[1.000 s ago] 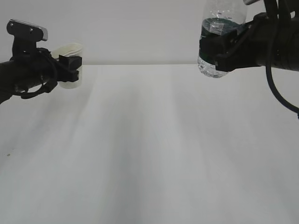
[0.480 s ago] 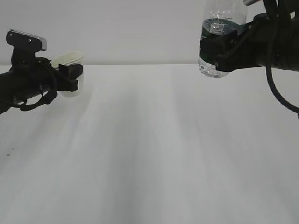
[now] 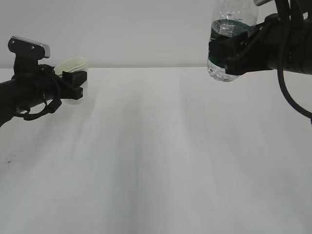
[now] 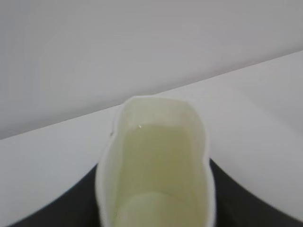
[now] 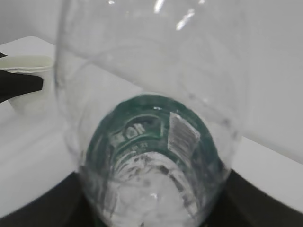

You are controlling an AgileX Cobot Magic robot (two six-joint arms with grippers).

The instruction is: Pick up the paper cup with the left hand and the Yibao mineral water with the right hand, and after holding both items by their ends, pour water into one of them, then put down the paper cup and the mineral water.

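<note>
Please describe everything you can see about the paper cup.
The paper cup is small, white and tapered, with a rolled rim and a pale cream inside. The left gripper is shut on its sides and holds it above the table, tilted slightly. The squeeze presses the rim out of round. Nothing else touches it. I cannot tell whether it holds water.

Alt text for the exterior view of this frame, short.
Two black arms are held above a white table: the left pincer grips a paper cup at the left edge, and the right pincer holds a clear bottle higher up, far apart.
</note>
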